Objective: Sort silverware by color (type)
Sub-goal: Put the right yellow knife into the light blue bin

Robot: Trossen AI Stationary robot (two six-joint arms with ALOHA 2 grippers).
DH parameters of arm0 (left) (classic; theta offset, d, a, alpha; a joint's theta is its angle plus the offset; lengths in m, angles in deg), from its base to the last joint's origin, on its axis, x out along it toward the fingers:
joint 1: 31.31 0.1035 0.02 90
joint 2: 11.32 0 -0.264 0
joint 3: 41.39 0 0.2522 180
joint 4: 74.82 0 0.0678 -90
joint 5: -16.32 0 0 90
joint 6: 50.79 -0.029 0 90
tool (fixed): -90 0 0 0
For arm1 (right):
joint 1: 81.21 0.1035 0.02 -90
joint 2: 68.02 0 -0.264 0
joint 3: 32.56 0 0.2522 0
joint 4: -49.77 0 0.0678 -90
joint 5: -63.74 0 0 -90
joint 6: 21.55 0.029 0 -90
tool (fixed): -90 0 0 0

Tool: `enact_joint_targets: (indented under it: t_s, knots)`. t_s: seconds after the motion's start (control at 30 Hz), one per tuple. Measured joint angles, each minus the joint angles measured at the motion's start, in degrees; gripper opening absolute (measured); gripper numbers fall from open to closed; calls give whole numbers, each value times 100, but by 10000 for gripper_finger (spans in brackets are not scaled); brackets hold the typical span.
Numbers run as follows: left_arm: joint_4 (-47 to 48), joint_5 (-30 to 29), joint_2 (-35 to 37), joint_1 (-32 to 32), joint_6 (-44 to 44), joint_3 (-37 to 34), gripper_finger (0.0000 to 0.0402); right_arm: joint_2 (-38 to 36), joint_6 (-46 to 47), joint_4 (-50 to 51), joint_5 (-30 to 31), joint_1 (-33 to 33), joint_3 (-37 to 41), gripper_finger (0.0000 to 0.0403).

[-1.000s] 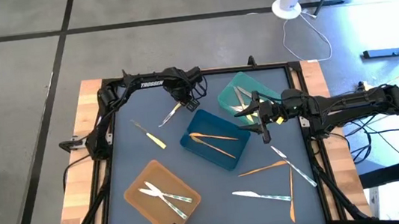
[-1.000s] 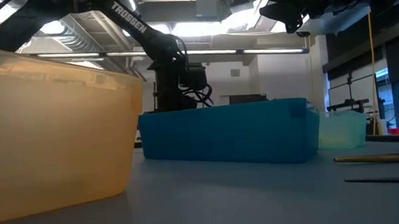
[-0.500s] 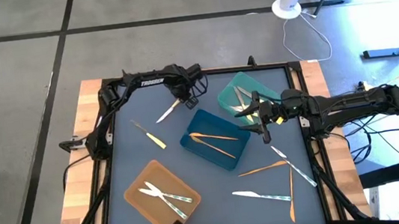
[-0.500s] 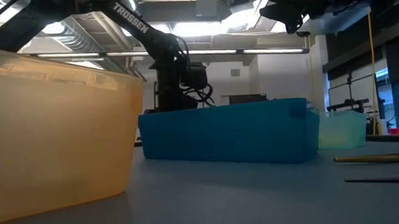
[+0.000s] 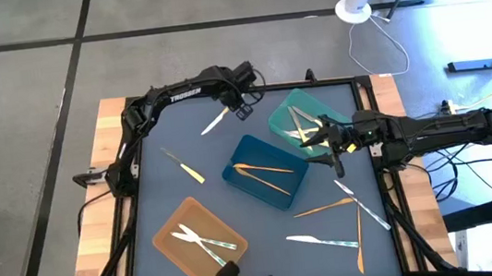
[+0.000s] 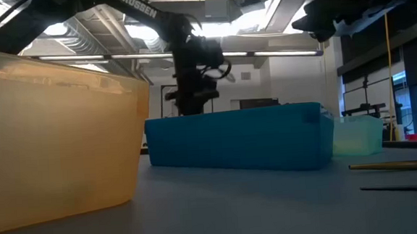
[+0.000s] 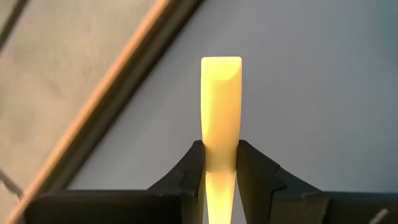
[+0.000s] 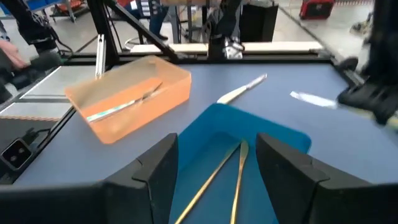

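My left gripper [image 5: 235, 109] is near the table's far edge, shut on a pale yellow piece of silverware [image 5: 215, 121] that it holds above the mat. My right gripper [image 5: 331, 151] hangs open over the gap between the teal tray [image 5: 282, 115] and the blue tray [image 5: 261, 187]. In the right wrist view its fingers stand wide apart above two orange pieces [image 8: 231, 174] lying in the blue tray. White pieces [image 5: 204, 240] lie in the orange tray [image 5: 171, 228]. A yellow knife [image 5: 183, 166] lies flat on the mat. My left gripper pinches the yellow piece's narrow shank [image 7: 221, 163] between its two fingers [image 7: 190, 171]. The fingers come from above, pointing steeply down. The piece's flat squared end [image 7: 221, 65] sticks out past the fingertips. It is lifted clear of the mat, slanting toward the table's left.
Loose pieces lie on the mat at the near right: an orange fork [image 5: 326, 208], another orange piece [image 5: 359, 236], a clear knife [image 5: 318, 238] and a clear piece [image 5: 365, 206]. The teal tray holds pale pieces [image 5: 300, 124]. In the low view the orange tray [image 6: 57, 133] fills the left.
My left gripper has risen and gone toward the table's far right with the yellow piece, which has come off the mat and now hangs clear. My right gripper has drawn back a little toward the table's right edge and stays open.
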Motion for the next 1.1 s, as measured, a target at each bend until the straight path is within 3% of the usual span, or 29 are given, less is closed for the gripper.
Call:
enact_joint_targets:
  t_s: [0.2, 0.43, 0.73, 1.1]
  knots:
    - [-61, -3, 8, -152, -592, 795, 58, -294, 569, 662, -1, -1, 0, 205]
    - [-1039, 6, 17, -596, -1477, 1360, 57, -472, 1060, 1207, -2, 0, 0, 205]
    - [-2821, 63, 22, -1334, -2353, 1342, 59, -476, 1641, 1604, -472, 1, 1, 205]
    - [-3965, 302, 22, -1850, -2856, 957, 61, -595, 2109, 1568, -1359, 1, -1, 205]
